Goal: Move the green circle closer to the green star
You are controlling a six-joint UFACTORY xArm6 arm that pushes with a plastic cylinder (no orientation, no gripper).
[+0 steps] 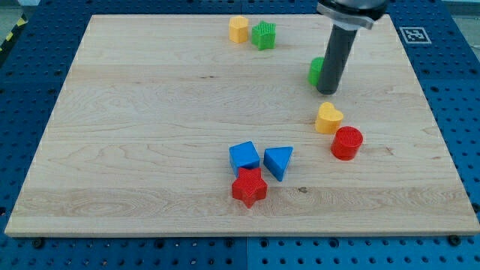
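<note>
The green circle (316,70) lies at the view's upper right, mostly hidden behind my rod. My tip (326,91) rests on the board just right of and below it, touching it. The green star (263,35) sits near the view's top edge, up and to the left of the circle, with a yellow hexagon block (238,28) just to its left.
A yellow heart block (328,118) lies just below my tip, with a red circle (347,142) at its lower right. A blue cube (244,156), a blue triangle (278,161) and a red star (249,187) cluster at the bottom centre of the wooden board (150,112).
</note>
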